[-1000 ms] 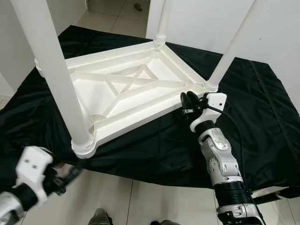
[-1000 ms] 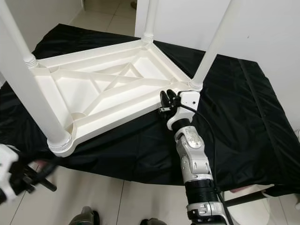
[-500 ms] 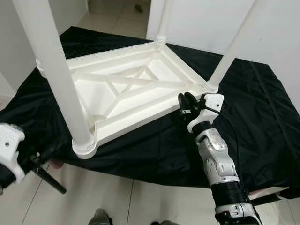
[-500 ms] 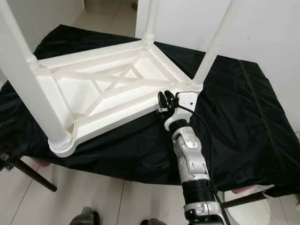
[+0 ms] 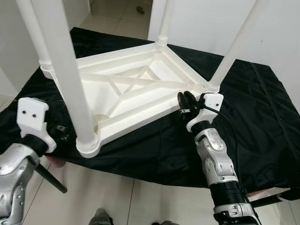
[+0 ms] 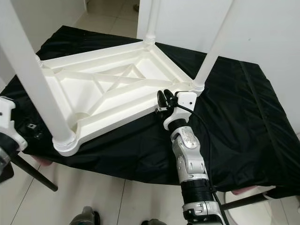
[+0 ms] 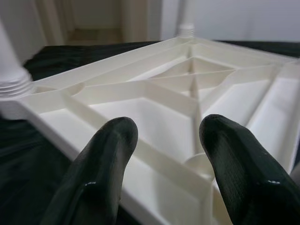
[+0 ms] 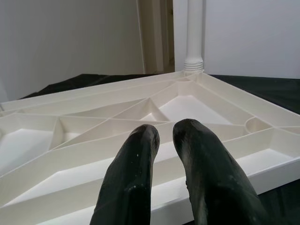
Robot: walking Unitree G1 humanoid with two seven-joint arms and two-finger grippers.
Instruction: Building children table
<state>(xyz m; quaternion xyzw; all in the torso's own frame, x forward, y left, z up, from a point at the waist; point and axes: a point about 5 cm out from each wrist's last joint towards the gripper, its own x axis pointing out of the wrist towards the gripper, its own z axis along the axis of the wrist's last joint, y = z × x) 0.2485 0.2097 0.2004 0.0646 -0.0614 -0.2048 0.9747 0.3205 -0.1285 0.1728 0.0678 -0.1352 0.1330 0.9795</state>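
On black cloth: upturned table, leg tops cropped; right claw together, left claw apart.

I am bringing my left gripper up from below the black-draped edge, and it is now hovering open just left of the upturned table's near corner leg

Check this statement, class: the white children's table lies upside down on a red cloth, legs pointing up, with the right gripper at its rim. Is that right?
One detail is wrong: the cloth is black, not red, as the left eye view shows. The rest holds: the white table lies upside down, legs up, and the right gripper sits at its rim.
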